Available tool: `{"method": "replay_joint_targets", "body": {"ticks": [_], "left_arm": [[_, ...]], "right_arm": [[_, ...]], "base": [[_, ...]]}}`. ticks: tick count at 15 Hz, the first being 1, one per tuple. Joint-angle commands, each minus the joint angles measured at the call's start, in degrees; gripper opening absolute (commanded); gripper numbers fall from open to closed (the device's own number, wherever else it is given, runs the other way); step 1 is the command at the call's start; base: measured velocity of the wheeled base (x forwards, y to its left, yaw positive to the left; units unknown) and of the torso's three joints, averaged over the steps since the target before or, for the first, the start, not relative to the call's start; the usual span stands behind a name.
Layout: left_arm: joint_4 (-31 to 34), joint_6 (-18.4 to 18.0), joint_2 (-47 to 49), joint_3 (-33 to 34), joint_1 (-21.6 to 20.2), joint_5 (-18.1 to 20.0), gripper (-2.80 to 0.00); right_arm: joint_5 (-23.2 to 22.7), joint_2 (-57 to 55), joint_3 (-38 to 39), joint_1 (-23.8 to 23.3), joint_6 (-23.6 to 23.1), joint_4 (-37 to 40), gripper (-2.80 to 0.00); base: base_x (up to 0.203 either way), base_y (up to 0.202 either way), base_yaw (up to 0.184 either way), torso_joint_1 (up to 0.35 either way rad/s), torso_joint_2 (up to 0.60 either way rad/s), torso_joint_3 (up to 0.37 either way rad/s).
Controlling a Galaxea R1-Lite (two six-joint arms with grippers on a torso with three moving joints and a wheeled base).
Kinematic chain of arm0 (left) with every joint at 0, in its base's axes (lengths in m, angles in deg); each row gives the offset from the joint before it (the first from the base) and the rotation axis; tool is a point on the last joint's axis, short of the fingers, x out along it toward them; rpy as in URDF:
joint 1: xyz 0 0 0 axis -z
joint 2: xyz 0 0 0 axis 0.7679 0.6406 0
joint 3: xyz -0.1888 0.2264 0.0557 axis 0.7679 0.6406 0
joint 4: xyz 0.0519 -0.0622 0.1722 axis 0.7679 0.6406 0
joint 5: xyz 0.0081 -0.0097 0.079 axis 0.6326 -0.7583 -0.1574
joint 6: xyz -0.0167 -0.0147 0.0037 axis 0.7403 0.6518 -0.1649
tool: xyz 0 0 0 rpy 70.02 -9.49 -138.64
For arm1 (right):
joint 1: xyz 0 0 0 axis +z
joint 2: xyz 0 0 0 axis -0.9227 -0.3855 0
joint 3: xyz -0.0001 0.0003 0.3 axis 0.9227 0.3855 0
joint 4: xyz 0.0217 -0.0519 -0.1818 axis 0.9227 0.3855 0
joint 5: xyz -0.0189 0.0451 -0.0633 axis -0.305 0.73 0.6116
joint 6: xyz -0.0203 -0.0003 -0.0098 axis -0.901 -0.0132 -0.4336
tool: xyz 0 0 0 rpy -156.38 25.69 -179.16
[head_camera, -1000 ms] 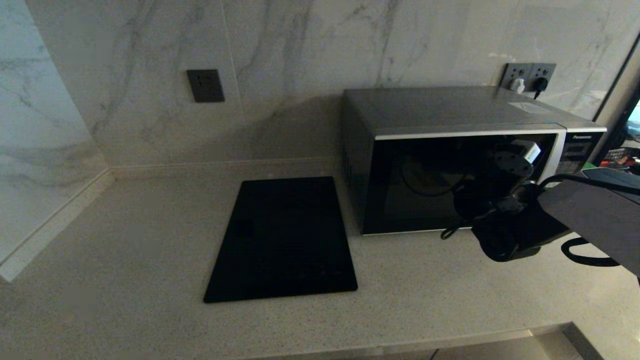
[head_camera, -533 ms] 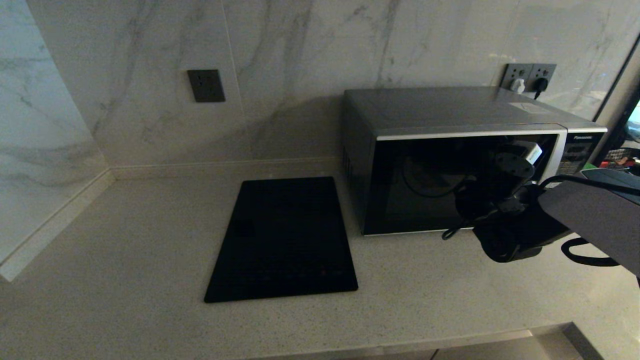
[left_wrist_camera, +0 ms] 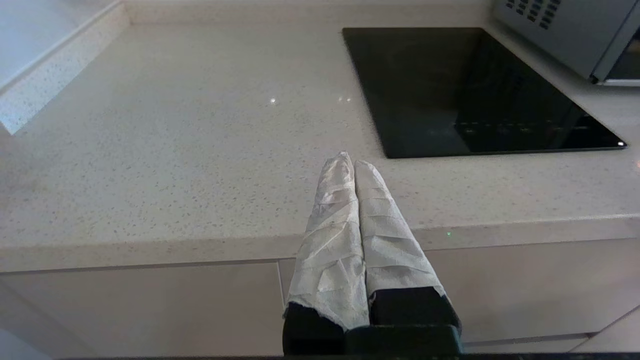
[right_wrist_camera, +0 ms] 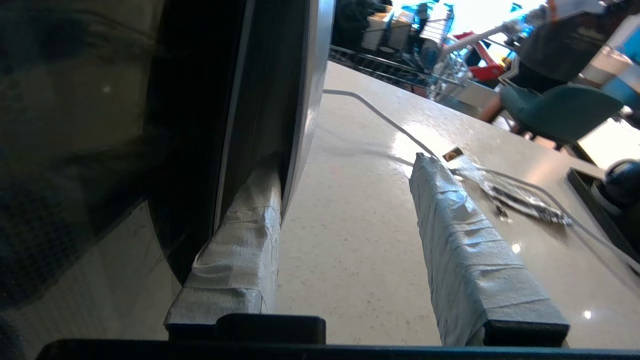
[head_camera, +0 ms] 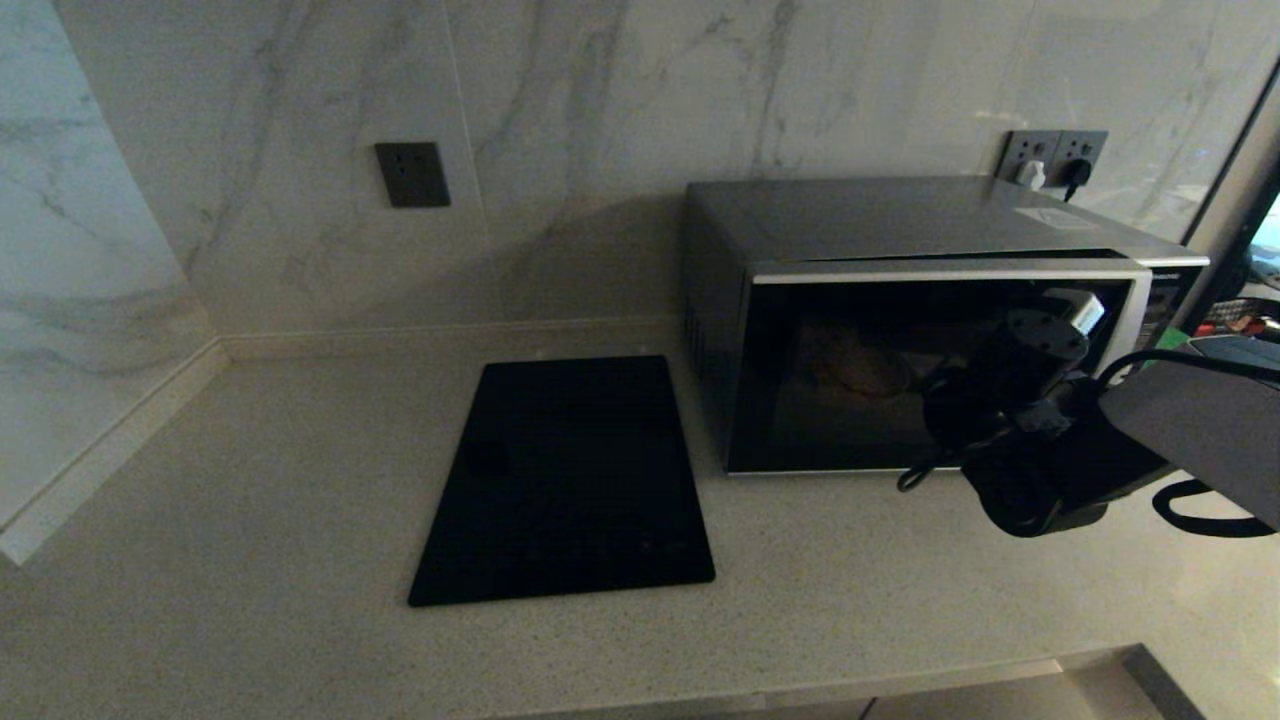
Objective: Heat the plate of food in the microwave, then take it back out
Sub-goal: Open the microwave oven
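Risk noted: the right end effector (right_wrist_camera: 345,200) had only one taped finger (right_wrist_camera: 240,235) hooked behind the free edge of the microwave (head_camera: 900,230) door; the other finger stood out in the open over the bench (head_camera: 250,480), so nothing was clamped. Judgement: if the pull line strays from the door's swing arc, that finger could slip off the edge and the door drop back shut. A hard tug could also drag the whole oven along the bench.

The door stood slightly ajar on its right side. The plate of food (head_camera: 860,375) sat inside the cavity, faintly visible through the dark glass, left of the end effector.

Pose: right arm reached in from the right, wrist turned so the fingers ran alongside the door's right edge, jaws moderately wide, holding nothing. Left end effector (left_wrist_camera: 352,165) was parked at the near edge of the bench, fingers pressed together and empty, near the black slab (head_camera: 565,480).
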Motion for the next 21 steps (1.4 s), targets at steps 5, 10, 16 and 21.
{"method": "replay_joint_targets", "body": {"ticks": [5, 10, 16, 21], "left_arm": [[0.0, 0.0, 0.0, 0.0, -0.1, 0.0, -2.80], [0.0, 0.0, 0.0, 0.0, -0.1, 0.0, -2.80], [0.0, 0.0, 0.0, 0.0, -0.1, 0.0, -2.80], [0.0, 0.0, 0.0, 0.0, -0.1, 0.0, -2.80]], "right_arm": [[-0.1, 1.8, 2.0, 0.1, -0.3, -1.4, -2.80], [-0.1, 1.2, 2.1, 1.7, -0.1, -1.5, -2.80], [-0.1, 2.7, 4.5, 4.6, -0.3, -1.5, -2.80], [-0.1, 3.7, 5.4, 7.0, -0.2, -1.7, -2.80]], "base": [[0.000, 0.000, 0.000, 0.000, 0.00, 0.000], [0.000, 0.000, 0.000, 0.000, 0.00, 0.000], [0.000, 0.000, 0.000, 0.000, 0.00, 0.000], [0.000, 0.000, 0.000, 0.000, 0.00, 0.000]]}}
